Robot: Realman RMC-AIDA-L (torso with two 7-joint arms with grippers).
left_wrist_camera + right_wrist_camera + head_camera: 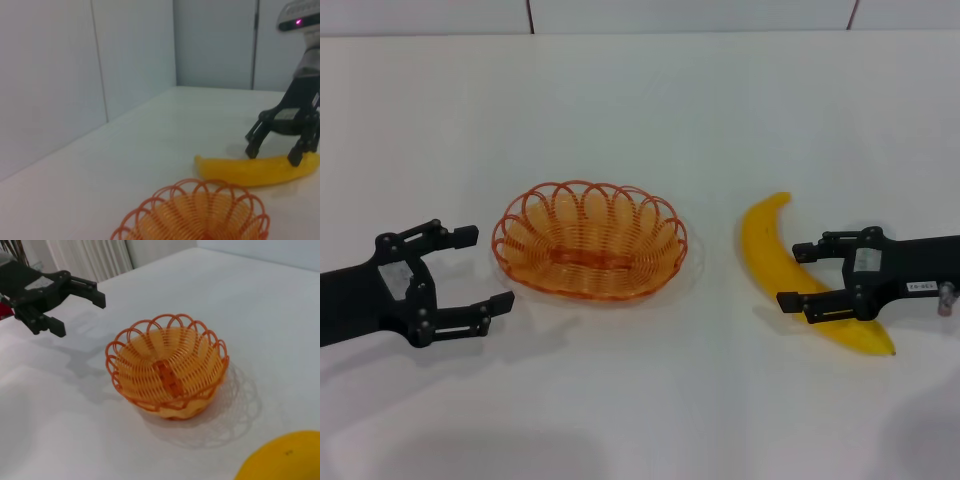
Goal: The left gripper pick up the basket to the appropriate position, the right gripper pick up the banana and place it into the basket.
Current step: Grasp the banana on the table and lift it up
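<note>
The orange wire basket (655,250) stands upright on the white table, in the middle of the head view. My left gripper (486,268) is open and empty, just left of the basket and apart from it. The yellow banana (765,240) lies on the table to the right of the basket. My right gripper (793,276) is open, low over the banana's middle with a finger on each side. The left wrist view shows the basket (165,210), the banana (235,172) and the right gripper (272,156) straddling it. The right wrist view shows the basket (135,385), the left gripper (80,315) and one end of the banana (285,460).
The white table (640,110) runs back to a white wall at its far edge. Nothing else stands on it in the head view. A wall corner with panel seams (175,45) shows behind the table in the left wrist view.
</note>
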